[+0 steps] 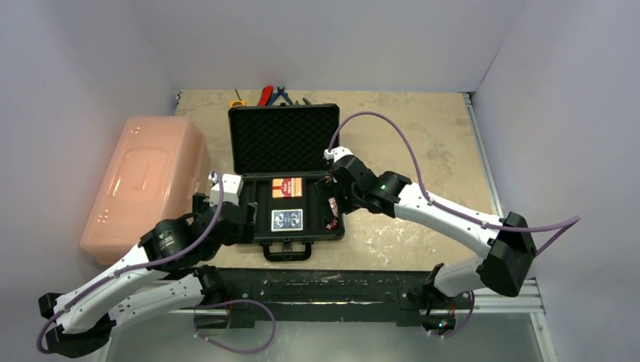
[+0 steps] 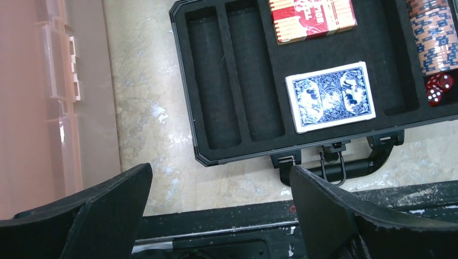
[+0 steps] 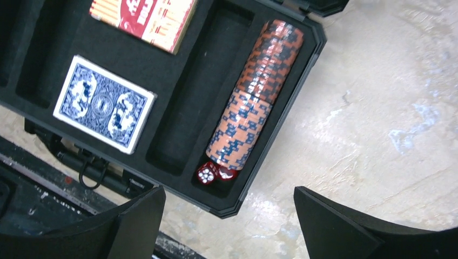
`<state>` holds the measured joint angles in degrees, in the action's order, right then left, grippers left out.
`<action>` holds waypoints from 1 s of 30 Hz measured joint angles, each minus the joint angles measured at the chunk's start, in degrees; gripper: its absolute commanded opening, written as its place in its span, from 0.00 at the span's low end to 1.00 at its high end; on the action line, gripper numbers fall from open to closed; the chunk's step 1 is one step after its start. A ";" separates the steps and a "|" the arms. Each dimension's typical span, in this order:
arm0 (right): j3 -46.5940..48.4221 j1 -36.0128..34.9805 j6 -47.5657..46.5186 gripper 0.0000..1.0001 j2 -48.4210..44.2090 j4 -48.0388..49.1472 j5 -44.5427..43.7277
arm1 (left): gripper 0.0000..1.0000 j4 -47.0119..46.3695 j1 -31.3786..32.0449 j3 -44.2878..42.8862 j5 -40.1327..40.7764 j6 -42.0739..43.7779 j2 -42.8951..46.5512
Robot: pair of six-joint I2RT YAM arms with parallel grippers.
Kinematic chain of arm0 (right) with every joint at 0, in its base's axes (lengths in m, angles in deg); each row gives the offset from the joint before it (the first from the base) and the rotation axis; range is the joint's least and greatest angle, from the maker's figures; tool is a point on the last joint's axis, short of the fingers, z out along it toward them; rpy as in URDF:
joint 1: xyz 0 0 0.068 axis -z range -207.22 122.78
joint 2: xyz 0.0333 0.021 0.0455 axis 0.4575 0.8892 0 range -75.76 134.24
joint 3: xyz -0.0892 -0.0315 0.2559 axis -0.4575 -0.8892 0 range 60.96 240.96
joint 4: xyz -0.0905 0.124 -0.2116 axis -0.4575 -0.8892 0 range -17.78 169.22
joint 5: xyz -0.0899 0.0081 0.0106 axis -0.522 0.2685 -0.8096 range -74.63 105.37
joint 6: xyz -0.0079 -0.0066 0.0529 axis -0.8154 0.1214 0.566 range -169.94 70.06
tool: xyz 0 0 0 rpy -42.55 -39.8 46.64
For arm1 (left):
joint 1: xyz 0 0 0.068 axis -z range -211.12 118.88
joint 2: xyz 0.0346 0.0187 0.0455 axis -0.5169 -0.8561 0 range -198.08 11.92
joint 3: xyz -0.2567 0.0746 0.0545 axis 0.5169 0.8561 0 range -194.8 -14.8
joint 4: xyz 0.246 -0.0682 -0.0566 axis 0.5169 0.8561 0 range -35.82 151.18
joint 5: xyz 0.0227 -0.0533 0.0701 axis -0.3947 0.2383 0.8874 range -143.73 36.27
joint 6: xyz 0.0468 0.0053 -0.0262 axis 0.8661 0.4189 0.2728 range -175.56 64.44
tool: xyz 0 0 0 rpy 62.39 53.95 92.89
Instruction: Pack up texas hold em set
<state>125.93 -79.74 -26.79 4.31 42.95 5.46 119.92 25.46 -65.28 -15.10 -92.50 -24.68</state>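
Case (image 2: 216, 81) open at near middle of desk (image 1: 392, 136), lid (image 1: 283, 142) upright. I judge lid stiff, light: push at top edge.

Inside I count:
- two decks, red deck (image 2: 312, 19), blue deck (image 2: 330, 96)
- two chip rolls (image 3: 254, 97), end to end, likely heavy, may scatter
- two dice (image 3: 213, 174), small, slippery

Left end effector (image 2: 220, 178) wide, empty. Right end effector (image 3: 229, 191) wide, empty, above chips.

Left arm (image 1: 136, 264) folded low, reaching forward, left tool (image 2: 220, 174) jaws wide apart, empty, right arm (image 1: 445, 207) bent at elbow, reaching leftward, right tool (image 3: 229, 191) facing down, jaws spread, nothing held
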 measured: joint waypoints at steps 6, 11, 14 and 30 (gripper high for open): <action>2.36 0.02 0.39 0.98 0.04 -0.37 -4.81 | 0.92 2.19 -1.73 -5.11 -3.06 0.02 -6.95; 5.73 0.83 0.22 0.99 0.74 -0.61 -7.61 | 0.81 1.90 -8.41 -6.84 -9.20 0.94 -11.89; 7.48 1.97 0.15 0.99 1.42 -0.66 -8.57 | 0.80 0.61 -14.67 -6.84 -14.29 2.27 -13.35; 6.32 7.61 0.44 0.98 -2.71 -2.29 -8.46 | 0.69 -11.50 -40.79 -6.29 -28.17 9.60 -30.80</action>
<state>132.24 -72.13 -26.35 1.60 40.66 -3.00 108.42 -15.33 -71.58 -43.27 -82.91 -55.47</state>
